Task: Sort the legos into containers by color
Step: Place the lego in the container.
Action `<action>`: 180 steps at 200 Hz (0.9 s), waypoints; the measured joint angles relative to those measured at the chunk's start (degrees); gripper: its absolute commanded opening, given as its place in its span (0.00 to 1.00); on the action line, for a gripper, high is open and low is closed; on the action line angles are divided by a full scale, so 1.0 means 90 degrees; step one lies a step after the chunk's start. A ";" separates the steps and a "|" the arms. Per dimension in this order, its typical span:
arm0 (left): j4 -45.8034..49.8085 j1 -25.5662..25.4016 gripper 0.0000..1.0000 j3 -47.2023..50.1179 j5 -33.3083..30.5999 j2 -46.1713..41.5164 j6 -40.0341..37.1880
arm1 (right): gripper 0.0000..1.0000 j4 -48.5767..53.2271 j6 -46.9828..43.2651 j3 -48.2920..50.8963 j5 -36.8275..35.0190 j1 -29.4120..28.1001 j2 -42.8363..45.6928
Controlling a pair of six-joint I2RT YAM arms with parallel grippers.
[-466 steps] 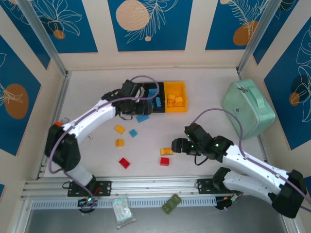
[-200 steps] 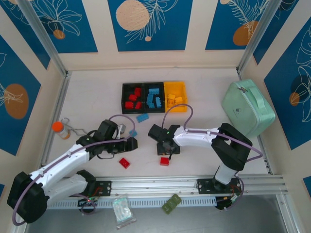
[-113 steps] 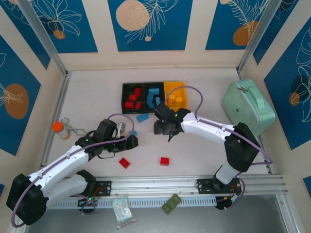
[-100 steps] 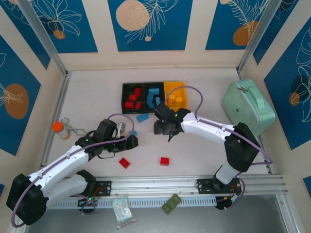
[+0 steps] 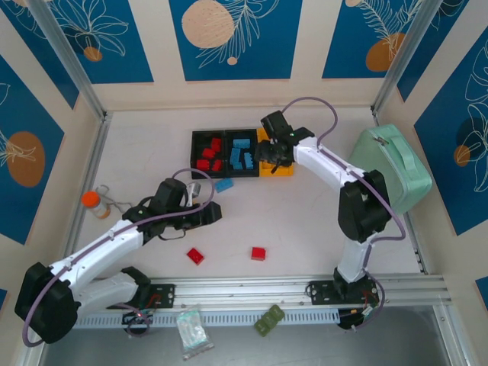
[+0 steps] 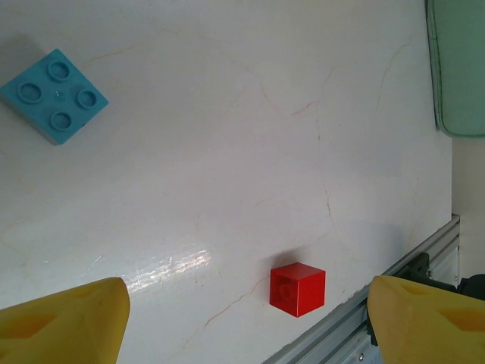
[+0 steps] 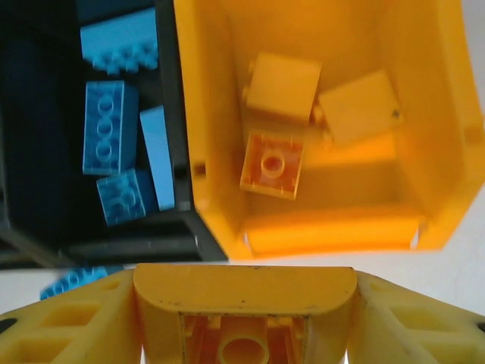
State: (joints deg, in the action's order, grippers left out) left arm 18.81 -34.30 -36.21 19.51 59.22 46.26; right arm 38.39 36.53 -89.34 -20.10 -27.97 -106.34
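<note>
The right gripper [image 7: 244,337] was clamped on a yellow brick [image 7: 244,288], hanging just over the near rim of the yellow bin [image 7: 436,114], where other yellow bricks [image 7: 271,163] lay. To do this well, it should reach further over the bin's middle before letting go, so the brick cannot bounce off the rim. The left gripper [image 6: 242,326], its 2 fingers apart and empty, hovered well short of the bin, above the table.

Worktop [image 5: 305,221]: pale, veined.
Far middle: bin row [image 5: 194,155], blue brick [image 5: 223,184] just beside it.
Near edge: left red brick [image 5: 195,255], right red brick [image 5: 258,252], apart.
Right edge: mint-green case [image 5: 389,171].
Left edge: orange-capped bottle [image 5: 91,200].
</note>
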 measured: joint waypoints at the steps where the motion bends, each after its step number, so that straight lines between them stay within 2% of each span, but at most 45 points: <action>1: 0.0000 0.0000 0.81 0.0000 0.0000 0.0000 0.0000 | 0.60 0.0012 -0.0005 -0.0041 0.0002 0.0017 -0.0029; 67: 0.0056 0.0000 0.81 0.0017 -0.0019 -0.0233 0.0051 | 0.60 0.0607 -0.0061 -0.2178 0.0049 0.0508 -0.1666; 135: 0.0267 0.0000 0.81 0.0019 -0.0080 -0.0338 0.0100 | 0.61 0.1236 -0.0061 -0.3672 -0.0012 0.0714 -0.2822; 180: 0.0347 0.0000 0.81 0.0019 -0.0129 -0.0338 0.0148 | 0.62 0.1511 -0.0051 -0.4279 -0.0012 0.0797 -0.3376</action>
State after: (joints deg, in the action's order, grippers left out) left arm 21.93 -34.30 -36.03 18.35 56.18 47.59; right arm 51.99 36.07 -127.85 -20.21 -20.80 -136.73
